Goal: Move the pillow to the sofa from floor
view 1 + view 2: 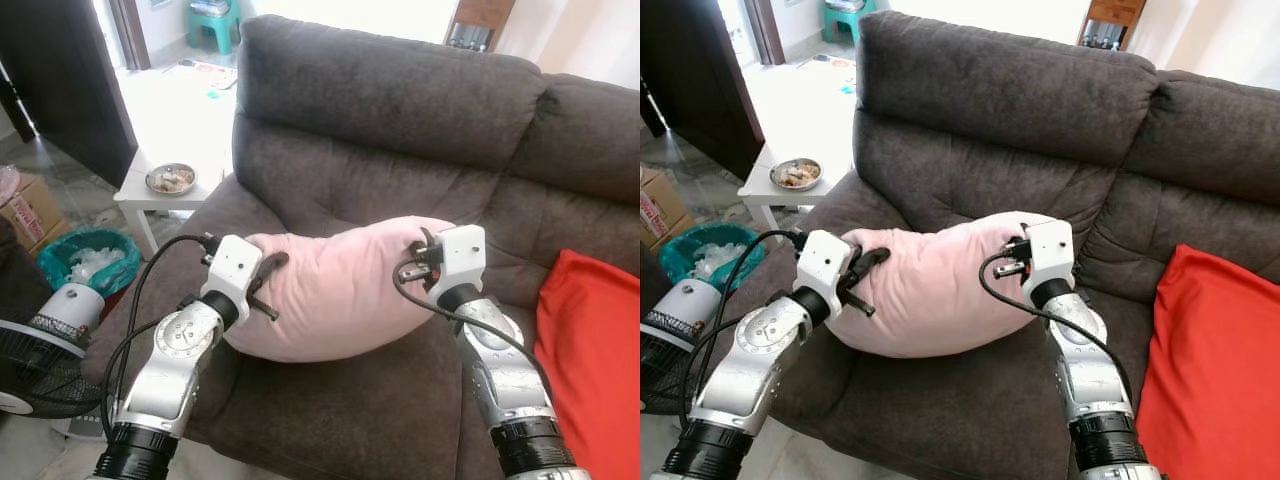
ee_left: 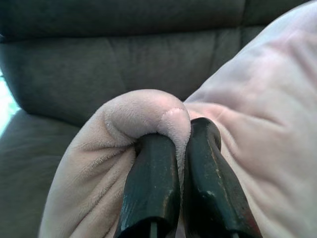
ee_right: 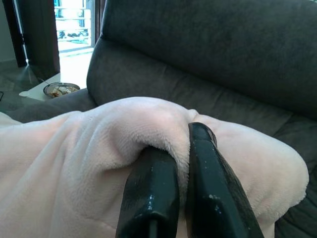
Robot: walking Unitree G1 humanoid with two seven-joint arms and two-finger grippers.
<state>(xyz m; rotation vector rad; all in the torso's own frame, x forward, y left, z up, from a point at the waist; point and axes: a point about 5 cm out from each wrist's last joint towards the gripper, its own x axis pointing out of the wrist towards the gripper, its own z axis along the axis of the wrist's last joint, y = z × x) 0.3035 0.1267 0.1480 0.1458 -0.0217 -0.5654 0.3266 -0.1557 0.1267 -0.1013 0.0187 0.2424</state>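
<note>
The dark grey sofa (image 1: 400, 130) took up most of the scene, its seat cushion directly under the load. A red cushion (image 1: 590, 350) lay at its right end, and beyond the left armrest stood a small white bench (image 1: 140, 195) carrying a metal bowl (image 1: 171, 179), with a green bin (image 1: 88, 258) and a fan (image 1: 30, 360) on the floor nearby.

The pink pillow (image 1: 335, 285) sat low over the seat, in front of the backrest; whether its underside actually rested on the cushion could not be told. It was held from both ends, probably so that so floppy a thing would travel level rather than dangle from one corner. The left gripper (image 2: 171, 148) was pinched tight on a fold of the pillow's left edge, and the right gripper (image 3: 181, 158) was likewise closed on a bunched fold at the right edge.

The pillow looked soft and plush, with a short velvety nap. It sagged into a bean shape between the two holds, and the fabric puckered into wrinkles where the black fingers (image 2: 151, 188) bit in.
</note>
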